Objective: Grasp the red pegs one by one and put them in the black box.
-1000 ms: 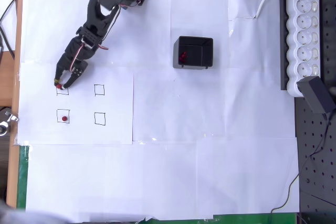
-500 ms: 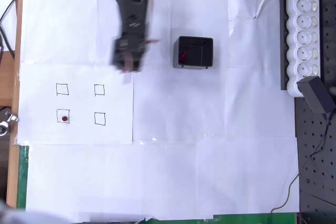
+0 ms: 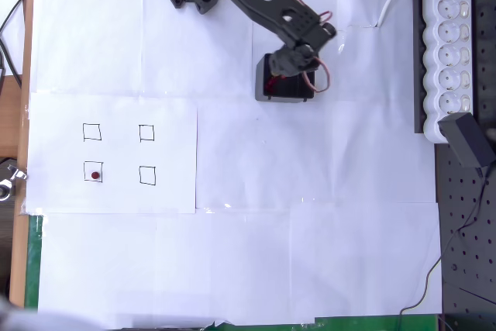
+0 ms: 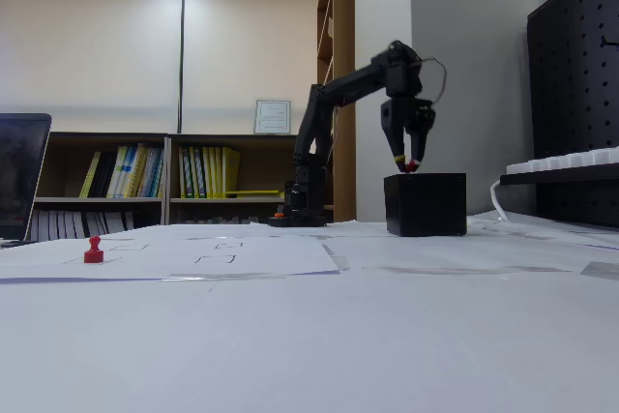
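My black arm reaches from the table's far edge over the black box (image 3: 261, 89) (image 4: 426, 205). The gripper (image 3: 290, 72) (image 4: 407, 163) points straight down just above the box's open top. It is shut on a small red peg (image 4: 410, 166), seen at its tips in the fixed view. Another red peg (image 3: 270, 83) lies inside the box by its left wall. A third red peg (image 3: 95, 175) (image 4: 93, 250) stands in the lower left drawn square on the sheet at the left, far from the gripper.
The sheet with drawn squares (image 3: 147, 132) lies on the paper-covered table. A white power strip (image 3: 448, 36) and a black adapter (image 3: 469, 139) lie along the right edge. A dark laptop (image 4: 19, 176) stands at the left in the fixed view.
The gripper left the upper left drawn square with a red peg and swung right across the table to above the black box. The peg in the lower left square has not moved.
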Tool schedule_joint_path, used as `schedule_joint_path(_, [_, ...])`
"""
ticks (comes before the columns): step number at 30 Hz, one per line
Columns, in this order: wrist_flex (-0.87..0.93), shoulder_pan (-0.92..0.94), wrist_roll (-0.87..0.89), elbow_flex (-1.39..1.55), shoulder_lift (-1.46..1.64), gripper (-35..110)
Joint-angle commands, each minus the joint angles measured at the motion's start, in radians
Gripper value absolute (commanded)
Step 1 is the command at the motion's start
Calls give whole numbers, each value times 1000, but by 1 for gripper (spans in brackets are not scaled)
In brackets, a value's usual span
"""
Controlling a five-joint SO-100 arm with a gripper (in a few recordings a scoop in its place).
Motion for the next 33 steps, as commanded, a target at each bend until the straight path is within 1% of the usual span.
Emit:
schedule_joint_path(1, [-3, -25, -12, 81, 58, 5])
schedule_joint_path(4, [11, -20, -5, 81, 80, 13])
schedule_joint_path(6, [23, -15, 6, 83, 95, 21])
schedule_joint_path(7, [29, -15, 11, 83, 98, 23])
schedule_joint_path(10, [31, -6, 12, 103, 97, 25])
schedule_joint_path(12, [31, 6, 0, 170, 66, 25])
schedule_joint_path(14, [31, 28, -15, 287, -14, 25])
schedule_joint_path(16, [31, 67, -3, 339, -137, 25])
schedule_joint_path(18, [20, 130, 63, 264, -250, 25])
schedule_joint_path(20, [-43, 224, 152, 101, -353, 23])
schedule_joint_path(21, [-114, 291, 196, -15, -407, 22])
schedule_joint_path(23, [-380, 525, 261, -331, -538, 22])
schedule_joint_path(26, [-583, 764, 443, -604, -607, 19])
schedule_joint_path(28, [-739, 910, 558, -736, -611, 19])
schedule_joint_path(30, [-985, 1055, 657, -882, -604, 20])
schedule_joint_path(31, [-1114, 1104, 676, -943, -597, 20])
schedule_joint_path(33, [-1462, 1190, 692, -1083, -540, 20])
